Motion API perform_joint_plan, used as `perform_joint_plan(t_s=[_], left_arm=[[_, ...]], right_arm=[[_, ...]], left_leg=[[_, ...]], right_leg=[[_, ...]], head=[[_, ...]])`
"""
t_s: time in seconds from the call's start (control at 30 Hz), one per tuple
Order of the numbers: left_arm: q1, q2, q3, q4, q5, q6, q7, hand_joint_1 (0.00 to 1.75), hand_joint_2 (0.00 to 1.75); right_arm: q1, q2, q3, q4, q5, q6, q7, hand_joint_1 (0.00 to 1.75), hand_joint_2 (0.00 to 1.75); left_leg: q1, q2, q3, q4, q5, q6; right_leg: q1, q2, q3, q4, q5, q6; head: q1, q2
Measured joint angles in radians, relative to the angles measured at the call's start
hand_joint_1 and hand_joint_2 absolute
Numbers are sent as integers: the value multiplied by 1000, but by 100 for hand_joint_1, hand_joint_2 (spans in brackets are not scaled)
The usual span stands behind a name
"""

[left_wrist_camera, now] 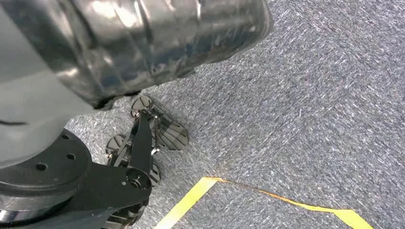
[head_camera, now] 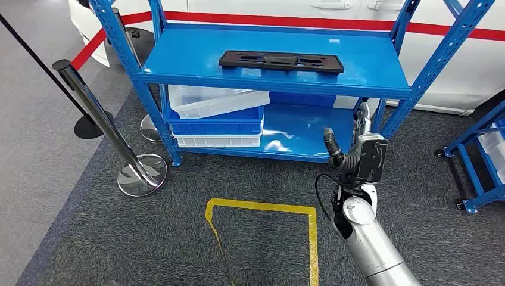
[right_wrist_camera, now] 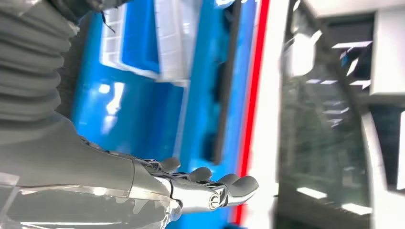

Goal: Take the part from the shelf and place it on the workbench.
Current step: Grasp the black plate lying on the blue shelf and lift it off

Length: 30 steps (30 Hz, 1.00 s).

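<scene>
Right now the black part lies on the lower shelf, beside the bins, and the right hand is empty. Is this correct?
Not quite. The black part lies on the top shelf, as the head view shows. The bins sit on the lower shelf, below it. The right hand is indeed empty.

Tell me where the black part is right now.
In the head view the black part lies flat on the blue shelf's top deck, right of centre, above the stacked bins; the right hand is raised below it.
</scene>
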Motion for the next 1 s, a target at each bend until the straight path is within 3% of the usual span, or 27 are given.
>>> perform_joint_plan(t_s=[0.53,0.67,0.93,1.0], left_arm=[[-14,0,-67,0,-25,17,12,0,0],[-15,0,-80,0,-30,23,17,0,0],[-35,0,-149,0,-40,49,39,0,0],[-39,0,-171,0,-42,59,43,0,0]], right_arm=[[-70,-8,148,-225,463,6,155,0,175],[-84,-10,179,-262,597,10,202,0,0],[-147,-32,317,-345,809,8,281,0,0],[-157,-39,345,-368,814,-1,284,0,87]], left_leg=[[0,0,0,0,0,0],[0,0,0,0,0,0],[0,0,0,0,0,0],[0,0,0,0,0,0]], right_leg=[[0,0,0,0,0,0],[0,0,0,0,0,0],[0,0,0,0,0,0],[0,0,0,0,0,0]], head=[[0,0],[0,0],[0,0],[0,0]])
